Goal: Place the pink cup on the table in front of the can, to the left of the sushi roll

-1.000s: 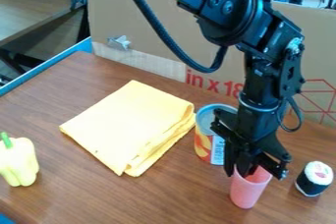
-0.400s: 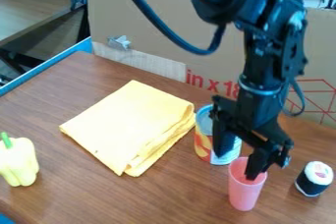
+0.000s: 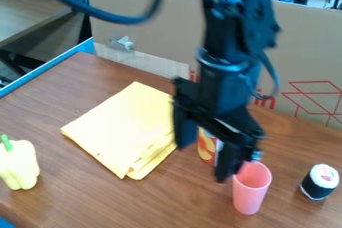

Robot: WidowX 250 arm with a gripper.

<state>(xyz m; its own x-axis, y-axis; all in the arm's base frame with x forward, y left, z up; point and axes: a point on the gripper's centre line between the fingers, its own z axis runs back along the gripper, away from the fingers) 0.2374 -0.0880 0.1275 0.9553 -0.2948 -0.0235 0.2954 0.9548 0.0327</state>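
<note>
The brown table (image 3: 40,112) is the biggest thing here, and its wood holds up all the rest. A tall sheet of cardboard (image 3: 147,17) stands behind it, so I should not swing my arm (image 3: 230,37) back too far. The folded yellow cloth (image 3: 120,127) lies flat beside my hand (image 3: 202,163). A low finger could snag its edge, so I should lift a bit before I go over that way.

My hand is spread wide with nothing in it, and it points down. The can (image 3: 206,147) is partly behind my hand, so a sideways push could bump it.

The pink cup (image 3: 250,194) stands upright on the table, close by one of my fingers. I cannot tell if that finger touches the rim. The cup looks thin and light, so I think a small knock could tip it. The best way is to go straight up and slow near the rim, and not turn until I am well past it.

The yellow pepper (image 3: 20,167) sits well apart from me, near the left side of the view. The little black and white roll (image 3: 319,182) is the smallest, over on the far side of the cup, with room around it.
</note>
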